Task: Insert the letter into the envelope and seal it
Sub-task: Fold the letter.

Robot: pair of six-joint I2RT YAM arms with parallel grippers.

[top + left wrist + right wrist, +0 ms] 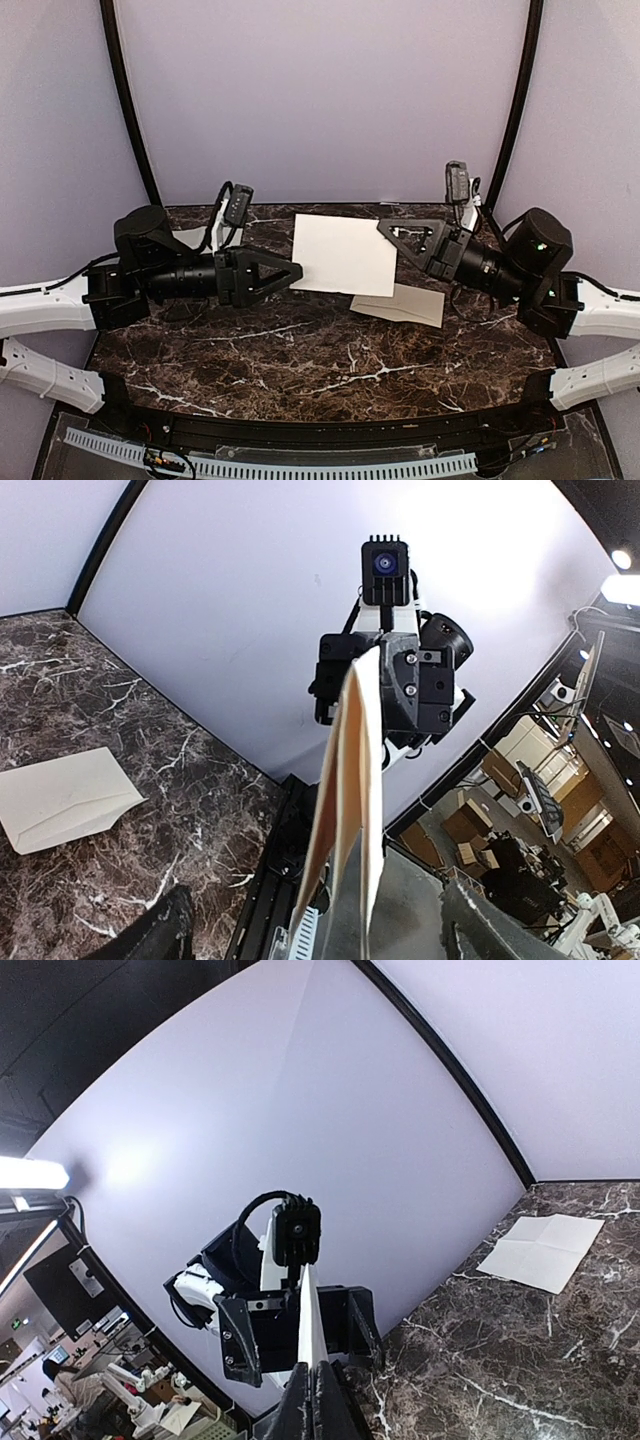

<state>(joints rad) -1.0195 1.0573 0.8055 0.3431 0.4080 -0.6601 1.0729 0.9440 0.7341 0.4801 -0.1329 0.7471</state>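
The cream-beige envelope [345,255] hangs in the air over the back of the table, and my right gripper [384,227] is shut on its right edge. It shows edge-on, upright, in the right wrist view [311,1310], pinched at my right gripper [322,1385]. My left gripper [296,270] stands open at the envelope's left edge. In the left wrist view the envelope [355,780] runs between the spread fingers [165,930] without touching them. The letter [192,238], a white creased sheet, lies flat at the back left behind my left arm and also shows in the right wrist view [545,1250].
A second cream paper piece [405,305] lies flat on the dark marble table [300,360], partly beneath the held envelope; it is also in the left wrist view [60,800]. Black curved posts [130,110] and the pale back wall close the rear.
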